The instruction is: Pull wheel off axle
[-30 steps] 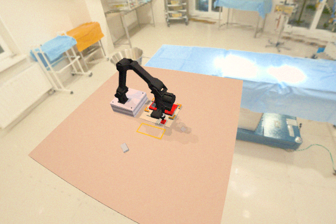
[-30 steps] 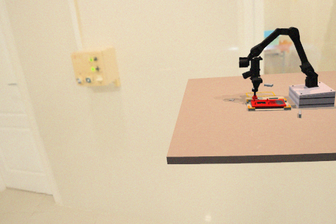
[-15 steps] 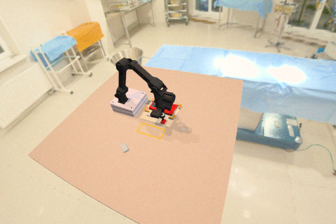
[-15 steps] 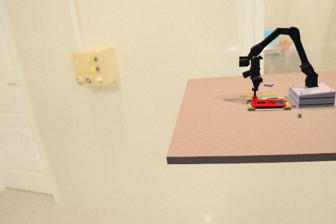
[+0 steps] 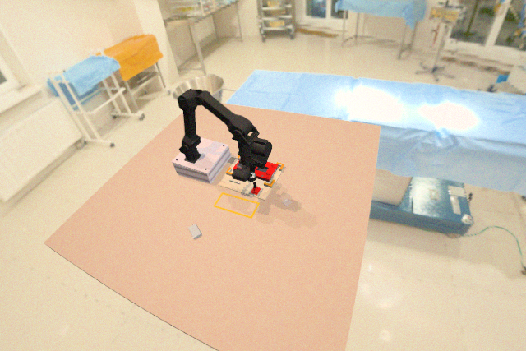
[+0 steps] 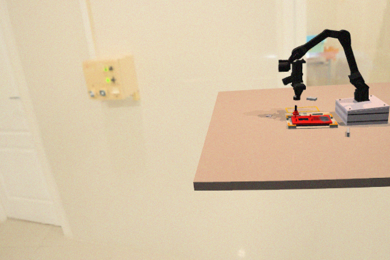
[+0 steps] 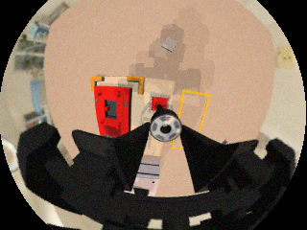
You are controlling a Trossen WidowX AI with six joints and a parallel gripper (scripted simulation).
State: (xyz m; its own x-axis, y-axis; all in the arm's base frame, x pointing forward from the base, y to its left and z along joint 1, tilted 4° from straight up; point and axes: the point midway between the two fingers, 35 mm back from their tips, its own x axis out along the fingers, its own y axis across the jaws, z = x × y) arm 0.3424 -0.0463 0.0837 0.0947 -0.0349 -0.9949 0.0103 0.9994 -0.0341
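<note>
My gripper is shut on the wheel, a small disc with a pale grey spoked face and a dark rim. The wheel is held above the upright axle, with a visible gap between them in the exterior view. The axle is a black post on a red base, standing on the beige board. The marked area is a yellow outline on the table beside the board. The fingers partly hide the outline in the wrist view.
A red block lies on the board near the axle, with orange corner pieces around it. Small grey pieces lie around on the table. The arm's box base stands beside the board.
</note>
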